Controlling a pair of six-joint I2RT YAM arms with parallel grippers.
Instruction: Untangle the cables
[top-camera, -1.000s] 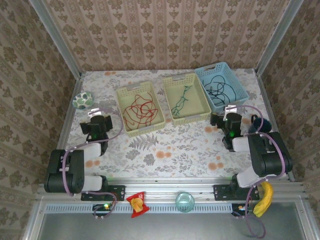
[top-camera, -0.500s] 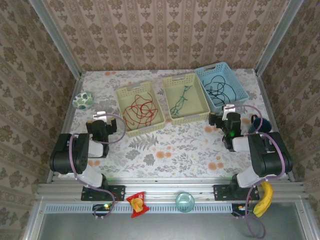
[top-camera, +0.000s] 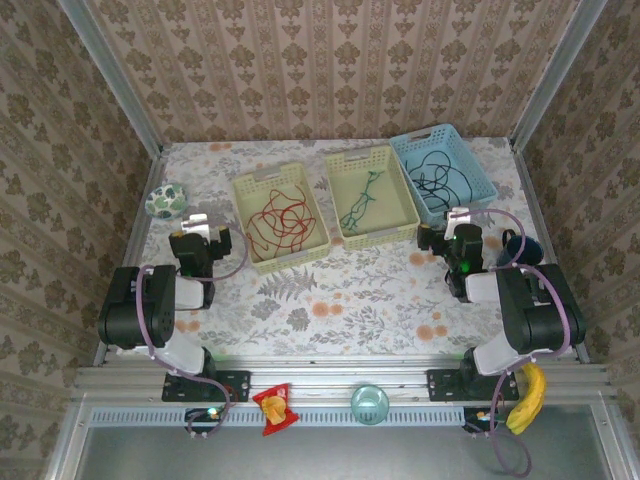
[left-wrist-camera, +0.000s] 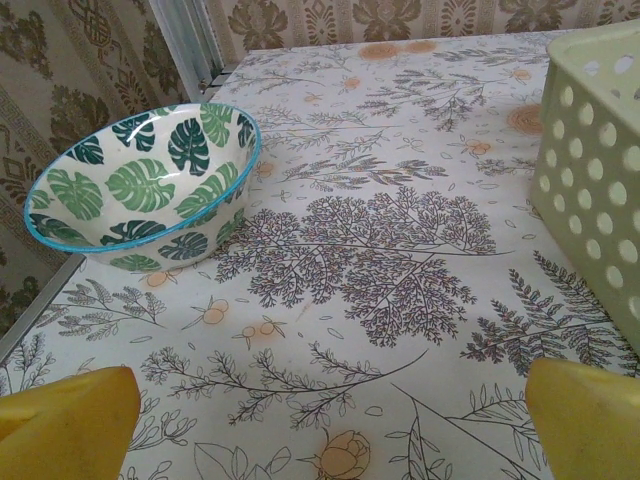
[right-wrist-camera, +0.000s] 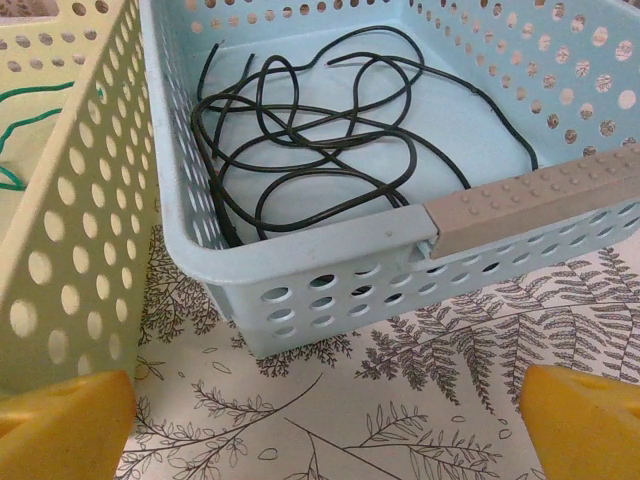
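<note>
Black cable lies seemingly below basket rim

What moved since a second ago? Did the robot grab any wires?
The left arm folded in, and the left gripper edged slightly away from the bases, toward the red cable's basket. It grabbed nothing and is open. The right gripper barely moved. The red cable, green cable and black cable stayed put.
</note>
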